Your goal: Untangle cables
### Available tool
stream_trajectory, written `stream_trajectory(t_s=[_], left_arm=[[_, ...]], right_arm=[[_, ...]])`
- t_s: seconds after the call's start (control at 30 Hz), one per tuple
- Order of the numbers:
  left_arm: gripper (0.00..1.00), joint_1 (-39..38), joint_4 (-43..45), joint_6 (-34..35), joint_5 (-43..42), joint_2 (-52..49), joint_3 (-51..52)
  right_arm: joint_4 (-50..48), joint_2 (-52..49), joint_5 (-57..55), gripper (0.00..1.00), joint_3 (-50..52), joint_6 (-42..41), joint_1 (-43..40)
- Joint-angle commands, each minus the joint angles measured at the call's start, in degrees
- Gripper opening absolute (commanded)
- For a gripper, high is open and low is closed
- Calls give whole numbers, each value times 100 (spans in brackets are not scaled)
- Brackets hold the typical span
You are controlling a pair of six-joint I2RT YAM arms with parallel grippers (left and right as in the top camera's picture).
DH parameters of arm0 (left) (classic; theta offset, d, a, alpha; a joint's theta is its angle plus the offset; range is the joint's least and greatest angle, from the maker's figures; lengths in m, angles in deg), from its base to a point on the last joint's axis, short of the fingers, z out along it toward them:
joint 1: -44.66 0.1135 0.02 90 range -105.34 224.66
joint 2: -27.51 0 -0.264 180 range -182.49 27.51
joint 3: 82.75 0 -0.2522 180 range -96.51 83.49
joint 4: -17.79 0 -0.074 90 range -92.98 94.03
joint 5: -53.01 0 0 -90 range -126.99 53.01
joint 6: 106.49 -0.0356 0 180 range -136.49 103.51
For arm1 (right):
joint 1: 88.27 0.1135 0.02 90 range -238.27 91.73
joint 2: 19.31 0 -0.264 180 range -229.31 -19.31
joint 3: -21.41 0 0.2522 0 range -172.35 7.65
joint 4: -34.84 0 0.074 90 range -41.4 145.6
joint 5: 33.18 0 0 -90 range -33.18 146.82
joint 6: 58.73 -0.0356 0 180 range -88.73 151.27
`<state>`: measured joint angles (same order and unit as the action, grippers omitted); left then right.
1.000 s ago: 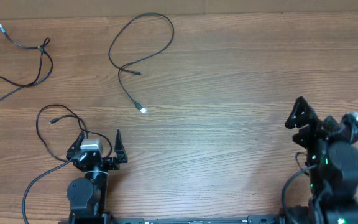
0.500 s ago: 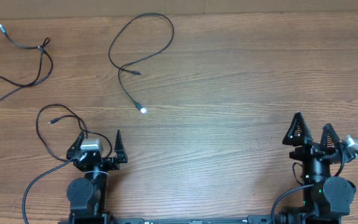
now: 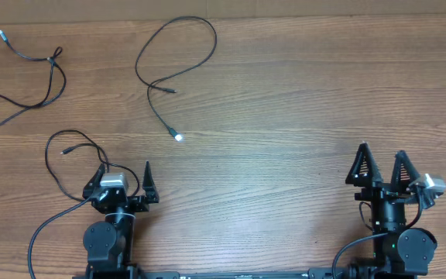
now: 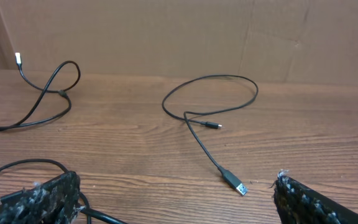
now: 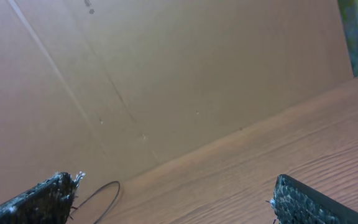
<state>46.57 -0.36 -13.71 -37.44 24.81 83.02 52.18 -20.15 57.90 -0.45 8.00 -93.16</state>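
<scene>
Three thin black cables lie apart on the wooden table. One cable (image 3: pixel 49 74) is at the far left. A looped cable (image 3: pixel 184 46) lies in the middle, ending in a silvery plug (image 3: pixel 178 137). A third cable (image 3: pixel 68 143) curls beside my left gripper (image 3: pixel 124 177), which is open and empty. In the left wrist view the looped cable (image 4: pixel 229 81) and its plug (image 4: pixel 236 182) lie ahead of the left gripper (image 4: pixel 176 202). The far-left cable (image 4: pixel 48 93) also shows there. My right gripper (image 3: pixel 381 164) is open and empty at the front right, far from all cables.
A cardboard wall (image 4: pixel 185 34) stands along the table's far edge, and it also fills the right wrist view (image 5: pixel 166 74). A bit of cable loop (image 5: pixel 101 190) shows low in that view. The thick arm wire (image 3: pixel 41 232) runs by the left base.
My right arm has pulled back and straightened over its base, and its open gripper now points toward the far edge. The left arm and the cables have not moved.
</scene>
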Motion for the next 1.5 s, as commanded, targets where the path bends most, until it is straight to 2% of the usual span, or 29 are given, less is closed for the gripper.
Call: stream_trajectory(t_s=[0.0, 0.27, 0.4, 0.73, 1.47], left_arm=[[99, 31, -9, -68, -63, 7, 20], [99, 31, -7, -68, -63, 7, 20], [100, 31, -7, -68, -63, 7, 20], [99, 31, -7, -68, -63, 7, 20], [100, 31, -7, -68, -63, 7, 20]], right_arm=[[-109, 68, 304, 100, 236, 122, -35], [-337, 70, 610, 100, 719, 603, -35], [74, 70, 509, 100, 765, 807, -35], [85, 70, 498, 100, 765, 2127, -35], [70, 68, 503, 100, 765, 2120, -35]])
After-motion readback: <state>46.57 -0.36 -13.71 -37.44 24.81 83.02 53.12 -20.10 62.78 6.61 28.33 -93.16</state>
